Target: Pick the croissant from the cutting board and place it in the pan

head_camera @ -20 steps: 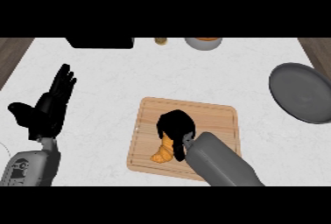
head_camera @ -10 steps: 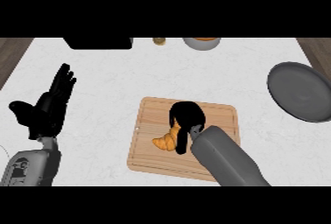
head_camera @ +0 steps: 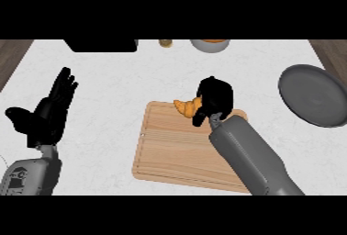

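Observation:
A golden croissant [head_camera: 185, 106] hangs over the far edge of the wooden cutting board [head_camera: 176, 151], and my right hand [head_camera: 213, 98] is shut on it with fingers curled round its right end. Only the croissant's left part shows past the hand. The dark grey pan [head_camera: 318, 94] lies at the right side of the white counter, well to the right of the hand. At the left, my left hand [head_camera: 47, 112] rests open with its fingers pointing up, away from the board.
A black appliance [head_camera: 102, 44] sits at the back left. A small jar [head_camera: 165, 43] and a grey bowl [head_camera: 210, 45] stand along the back edge. White counter lies between the board and the pan.
My right hand has closed on the croissant and carried it up off the board's middle toward the far edge. The left hand has stayed put.

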Controlling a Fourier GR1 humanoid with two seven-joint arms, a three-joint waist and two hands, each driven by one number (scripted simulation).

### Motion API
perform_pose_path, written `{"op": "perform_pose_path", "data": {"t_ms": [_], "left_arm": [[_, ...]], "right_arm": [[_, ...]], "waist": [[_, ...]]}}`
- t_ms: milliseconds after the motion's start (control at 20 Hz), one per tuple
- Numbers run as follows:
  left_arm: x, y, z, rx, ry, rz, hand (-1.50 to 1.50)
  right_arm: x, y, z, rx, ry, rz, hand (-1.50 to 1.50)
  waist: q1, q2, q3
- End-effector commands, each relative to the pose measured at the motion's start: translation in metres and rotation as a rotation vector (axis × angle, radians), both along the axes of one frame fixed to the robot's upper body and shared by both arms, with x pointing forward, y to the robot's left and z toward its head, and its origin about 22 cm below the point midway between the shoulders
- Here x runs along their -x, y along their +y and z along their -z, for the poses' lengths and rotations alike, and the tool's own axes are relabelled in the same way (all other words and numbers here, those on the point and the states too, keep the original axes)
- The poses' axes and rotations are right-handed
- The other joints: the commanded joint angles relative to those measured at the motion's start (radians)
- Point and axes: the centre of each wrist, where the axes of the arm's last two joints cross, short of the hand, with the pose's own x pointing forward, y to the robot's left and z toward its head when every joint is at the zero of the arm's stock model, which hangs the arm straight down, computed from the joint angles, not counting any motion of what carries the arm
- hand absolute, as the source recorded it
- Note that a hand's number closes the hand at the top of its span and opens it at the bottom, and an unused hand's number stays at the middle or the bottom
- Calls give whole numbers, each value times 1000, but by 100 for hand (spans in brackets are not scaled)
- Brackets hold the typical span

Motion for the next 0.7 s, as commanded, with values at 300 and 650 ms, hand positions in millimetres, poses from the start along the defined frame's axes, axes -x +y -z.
{"op": "perform_pose_path", "data": {"t_ms": [300, 650], "left_arm": [[-8, -4, -2, -6, -8, 1, 0], [-6, 2, -7, 3, -10, -7, 0]], "right_arm": [[15, -38, -62, -8, -375, 212, 150], [-3, -107, -107, -313, -552, 327, 150]], "waist": [[-8, 1, 0], [-1, 6, 2]]}}
